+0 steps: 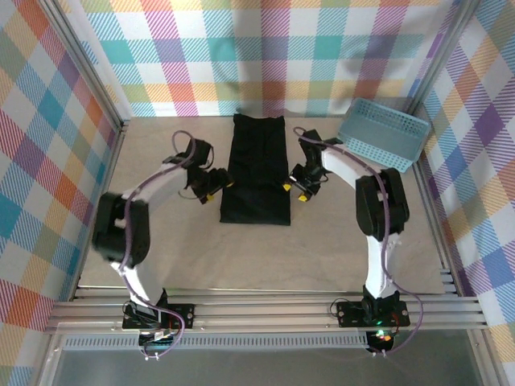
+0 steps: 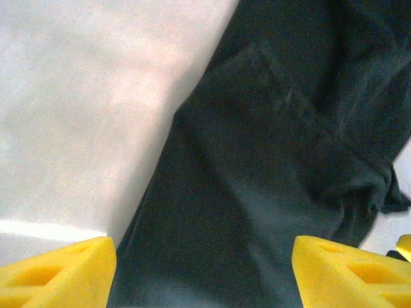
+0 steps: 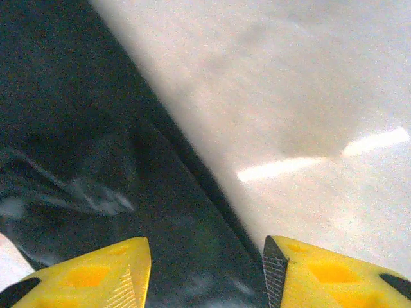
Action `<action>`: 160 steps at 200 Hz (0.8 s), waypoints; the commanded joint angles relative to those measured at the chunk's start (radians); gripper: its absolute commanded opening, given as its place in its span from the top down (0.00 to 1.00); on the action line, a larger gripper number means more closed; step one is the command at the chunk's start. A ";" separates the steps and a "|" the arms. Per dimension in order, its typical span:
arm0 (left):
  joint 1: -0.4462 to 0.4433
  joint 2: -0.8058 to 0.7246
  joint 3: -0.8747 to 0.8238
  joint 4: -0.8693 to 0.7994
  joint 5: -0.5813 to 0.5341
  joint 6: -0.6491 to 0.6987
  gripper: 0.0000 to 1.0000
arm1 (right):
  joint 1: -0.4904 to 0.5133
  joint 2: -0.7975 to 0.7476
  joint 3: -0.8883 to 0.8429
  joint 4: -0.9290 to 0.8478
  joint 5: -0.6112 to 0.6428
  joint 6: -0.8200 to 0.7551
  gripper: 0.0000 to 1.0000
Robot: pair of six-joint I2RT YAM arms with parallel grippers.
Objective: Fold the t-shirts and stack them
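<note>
Jaws open both sides, gripping nothing — t-shirt [image 1: 257, 169] between them, long axis up-down in frame; left arm [image 1: 157, 189], right arm [image 1: 346, 165] equally near.

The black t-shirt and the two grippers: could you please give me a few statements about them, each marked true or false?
1. The black t-shirt lies on the table as a long, narrow strip. True.
2. The light blue basket sits at the far left corner. False: it is at the far right corner.
3. The left gripper is at the shirt's left edge, fingers apart. True.
4. The right gripper holds the shirt lifted up. False: its fingers are apart and the shirt lies flat.
</note>
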 commanded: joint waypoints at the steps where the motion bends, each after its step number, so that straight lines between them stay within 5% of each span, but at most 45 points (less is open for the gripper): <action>1: 0.008 -0.135 -0.176 0.048 0.047 -0.143 0.31 | 0.024 -0.140 -0.149 0.094 -0.016 0.036 0.49; 40: 0.003 -0.144 -0.364 0.240 0.137 -0.369 0.40 | 0.103 -0.180 -0.347 0.285 -0.140 0.145 0.45; 127: -0.011 0.033 -0.335 0.323 0.146 -0.398 0.50 | 0.112 -0.142 -0.419 0.296 -0.125 0.182 0.47; 160: -0.014 0.084 -0.283 0.364 0.145 -0.398 0.53 | 0.111 -0.078 -0.368 0.312 -0.128 0.146 0.59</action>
